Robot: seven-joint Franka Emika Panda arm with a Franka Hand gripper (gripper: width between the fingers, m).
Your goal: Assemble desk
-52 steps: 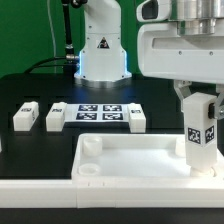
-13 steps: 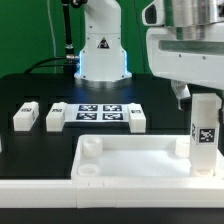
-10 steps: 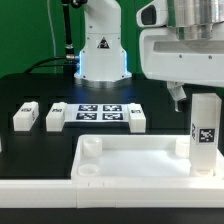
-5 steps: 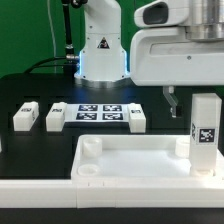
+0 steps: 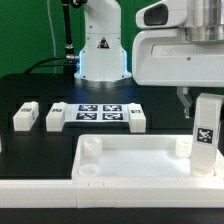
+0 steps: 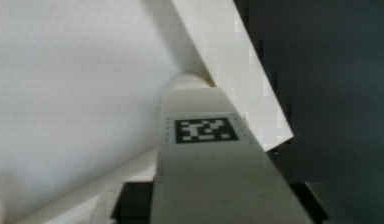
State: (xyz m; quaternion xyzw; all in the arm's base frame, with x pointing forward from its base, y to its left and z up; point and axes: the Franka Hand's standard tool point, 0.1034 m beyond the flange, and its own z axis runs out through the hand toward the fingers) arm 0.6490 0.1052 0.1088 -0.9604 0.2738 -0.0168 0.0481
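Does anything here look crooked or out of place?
The one upright leg, in the desk top's near corner on the exterior view's right, seems to lean slightly rather than stand straight. The loose legs behind it lie tidily. Nothing looks spilled or broken.

A white leg (image 6: 215, 185) stands on end, seen from above, its long side face bearing a small black-and-white square tag (image 6: 208, 130). It stands against the raised rim (image 6: 233, 60) of the white desk top (image 6: 73, 90), whose flat floor lies beside it. Beyond the rim lies the dark table (image 6: 340, 80).
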